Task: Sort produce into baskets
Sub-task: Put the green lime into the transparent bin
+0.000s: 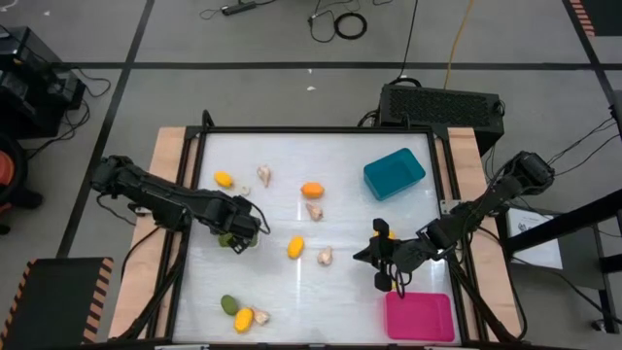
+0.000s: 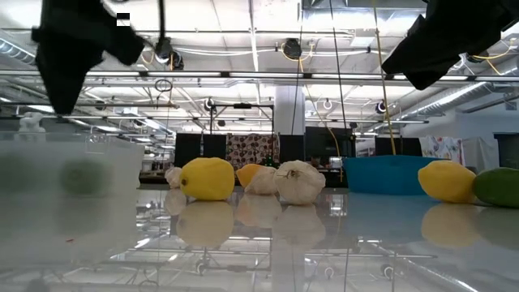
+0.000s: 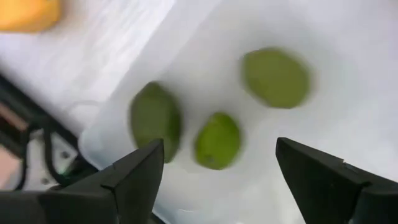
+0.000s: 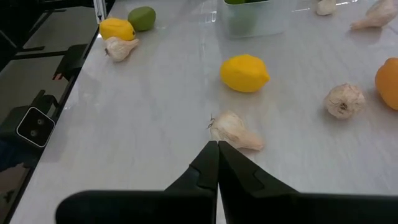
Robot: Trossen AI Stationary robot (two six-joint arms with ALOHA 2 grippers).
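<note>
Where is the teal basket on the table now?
In the high view, the teal basket sits near the table's far right corner, right of the orange fruit.

Grey tiled floor [image 1: 243, 87] with dark seams; loose black cables [image 1: 340, 24] beyond the tabletop's far edge; black vented box [image 1: 442, 102] at its far right corner. Open hall ceiling [image 2: 259, 49], strip lights, pipes.

The white glossy table [image 1: 282, 292] carries a teal basket [image 1: 394, 173] at its far right. From that basket, the pink basket [image 1: 419, 316] sits toward the near edge, the clear basket [image 1: 236, 231] well left, and lemons, garlic and a lime lie scattered between.
</note>
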